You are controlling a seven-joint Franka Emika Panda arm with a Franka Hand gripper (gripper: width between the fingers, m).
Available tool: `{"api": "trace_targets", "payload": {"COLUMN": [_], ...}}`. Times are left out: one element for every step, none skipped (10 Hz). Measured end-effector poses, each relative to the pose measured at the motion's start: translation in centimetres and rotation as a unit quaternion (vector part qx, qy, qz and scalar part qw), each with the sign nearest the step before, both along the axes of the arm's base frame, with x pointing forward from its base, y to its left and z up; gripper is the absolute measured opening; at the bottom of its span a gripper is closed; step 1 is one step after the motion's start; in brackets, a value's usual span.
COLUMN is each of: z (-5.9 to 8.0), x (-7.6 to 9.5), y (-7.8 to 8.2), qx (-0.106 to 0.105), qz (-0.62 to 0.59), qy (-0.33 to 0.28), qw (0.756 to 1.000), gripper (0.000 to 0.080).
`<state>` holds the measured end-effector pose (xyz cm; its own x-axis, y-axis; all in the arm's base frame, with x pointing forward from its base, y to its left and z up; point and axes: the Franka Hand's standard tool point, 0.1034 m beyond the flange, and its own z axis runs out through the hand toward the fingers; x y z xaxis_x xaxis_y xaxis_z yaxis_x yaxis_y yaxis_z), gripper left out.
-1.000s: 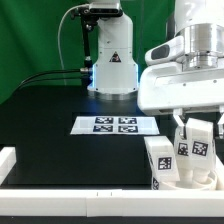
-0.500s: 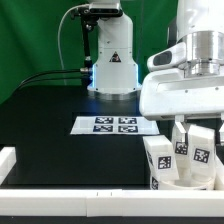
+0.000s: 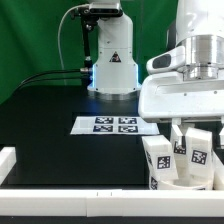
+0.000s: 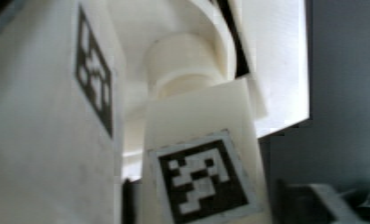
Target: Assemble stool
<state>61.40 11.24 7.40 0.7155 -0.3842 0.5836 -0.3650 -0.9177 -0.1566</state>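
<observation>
Three white stool legs stand upright at the exterior view's lower right, each with a black-and-white tag: one leg [image 3: 160, 160] on the left, one in the middle and one leg [image 3: 198, 152] on the right. The white piece [image 3: 186, 181] at their base is partly hidden. My gripper [image 3: 186, 130] hangs right over the right leg, its fingers reaching down around the leg's top. In the wrist view that tagged leg [image 4: 200, 150] fills the frame, with another leg [image 4: 57, 110] beside it. A dark finger [image 4: 336, 205] stands a little apart from the leg's side, so the jaws look open.
The marker board [image 3: 115, 125] lies flat mid-table. White border rails run along the front edge [image 3: 80, 196] and the left corner [image 3: 6, 160]. The robot base [image 3: 112, 55] stands at the back with black cables to its left.
My hand has sunk slightly lower over the right leg. That leg has moved down too; the other legs have stayed in place.
</observation>
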Motion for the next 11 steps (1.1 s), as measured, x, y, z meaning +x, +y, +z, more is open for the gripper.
{"api": "trace_targets", "payload": {"z": [0.0,-0.2,0.6,2.1,2.3,2.8,3.3,3.3,3.2,3.2,3.5], "x": [0.0,0.0,0.2,0.6,0.5,0.6,0.6,0.9,0.8,0.9,1.1], "y": [0.0,0.0,0.2,-0.1,-1.0,-1.3,-0.7,-1.1,-1.2,-1.2,-1.2], "qx": [-0.001,0.000,0.021,0.036,0.047,0.073,0.089,0.091,0.091,0.084,0.040], "qz": [0.001,0.002,-0.001,-0.005,-0.005,-0.013,-0.009,-0.010,-0.012,-0.001,0.077], "qy": [0.000,0.011,0.056,0.072,0.115,0.163,0.205,0.209,0.209,0.209,0.219], "qw": [1.000,1.000,0.998,0.997,0.992,0.984,0.975,0.974,0.974,0.974,0.972], "gripper": [0.0563,0.0563,0.0632,0.0644,0.0644,0.0649,0.0649,0.0649,0.0649,0.0649,0.0649]}}
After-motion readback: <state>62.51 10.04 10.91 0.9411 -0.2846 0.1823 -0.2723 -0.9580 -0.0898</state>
